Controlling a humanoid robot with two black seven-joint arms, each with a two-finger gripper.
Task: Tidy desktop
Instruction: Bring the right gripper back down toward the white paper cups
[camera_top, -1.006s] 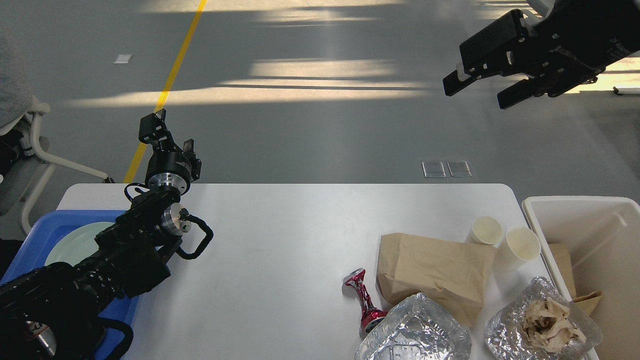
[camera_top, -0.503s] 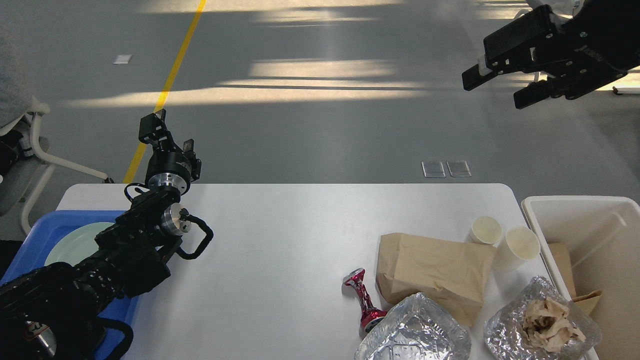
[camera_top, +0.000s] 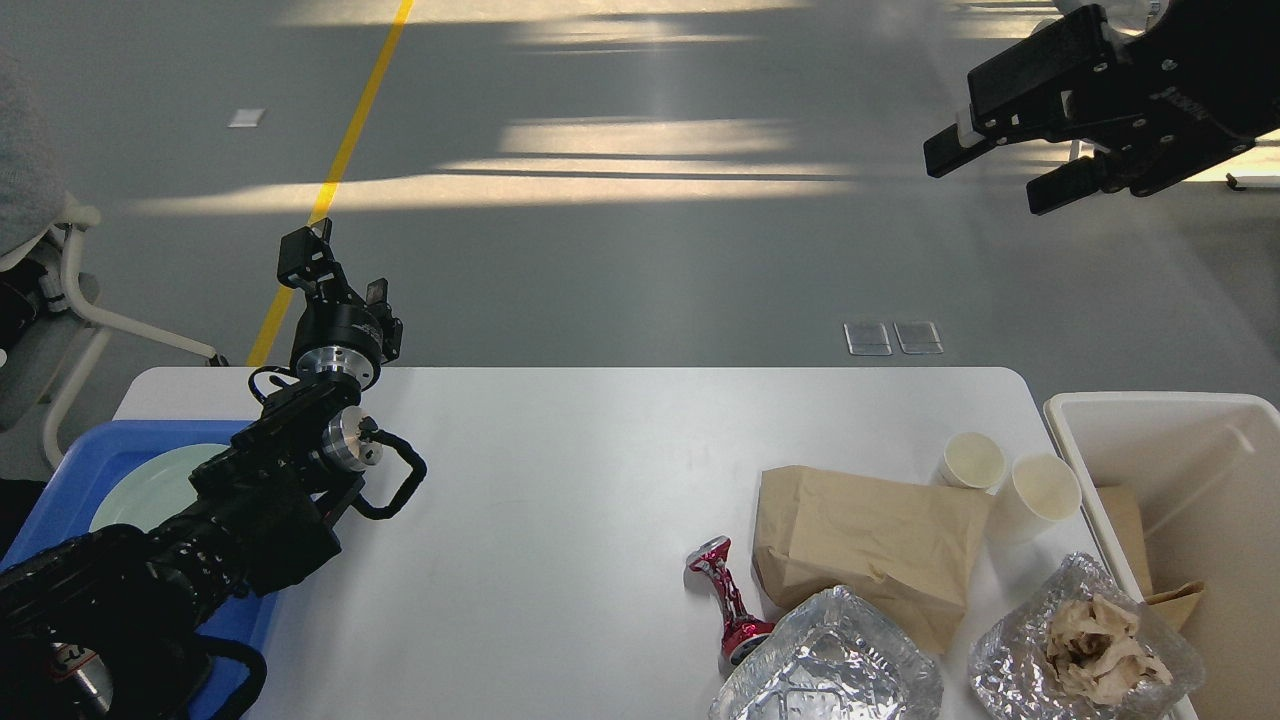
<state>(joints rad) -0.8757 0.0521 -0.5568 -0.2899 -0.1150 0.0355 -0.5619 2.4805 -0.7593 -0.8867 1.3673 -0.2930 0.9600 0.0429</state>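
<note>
The white desktop (camera_top: 560, 470) fills the lower view. On its right side lie a brown paper bag (camera_top: 865, 545), two white paper cups (camera_top: 1010, 480), a crushed red can (camera_top: 730, 600), an empty foil tray (camera_top: 830, 670) and a foil tray (camera_top: 1085, 645) holding crumpled paper. My left gripper (camera_top: 335, 265) rises above the desktop's far left edge, its fingers apart and empty. High at the top right, far above the desktop, my right gripper (camera_top: 990, 170) is open and holds nothing.
A blue tray (camera_top: 60, 470) with a pale green plate (camera_top: 150, 485) sits at the left under my left arm. A white bin (camera_top: 1190, 500) with brown paper inside stands at the right edge. A white chair (camera_top: 60, 290) is at the far left.
My right gripper has moved to the right and slightly up, still open and empty. The left arm and the objects on the desktop have not moved.
</note>
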